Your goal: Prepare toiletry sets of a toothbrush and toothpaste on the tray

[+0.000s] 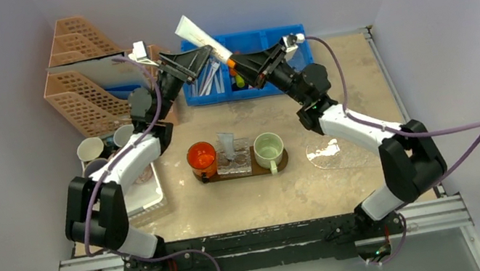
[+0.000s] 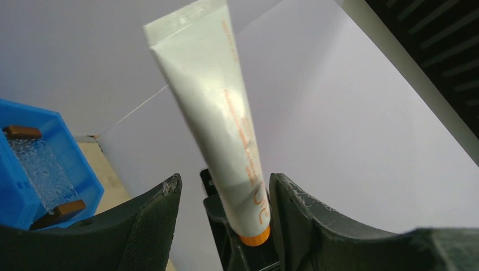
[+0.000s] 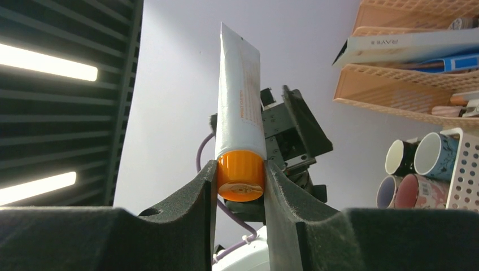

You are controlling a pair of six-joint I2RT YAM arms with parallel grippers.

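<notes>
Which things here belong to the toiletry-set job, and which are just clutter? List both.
Job: white orange-capped tube, gripped by the right hand; brown tray; blue bin.
Clutter: peach file racks; mugs; white basket.

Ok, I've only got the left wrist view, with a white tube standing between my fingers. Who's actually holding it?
Observer: The right gripper; it pinches the tube by its orange cap.
Operator: Where are we?
Observer: Over the blue bin at the far edge, in the top view.
Operator: Anything set out yet?
Observer: The brown tray holds an orange cup, a clear glass and a green cup; no toothbrush visible there.
</notes>
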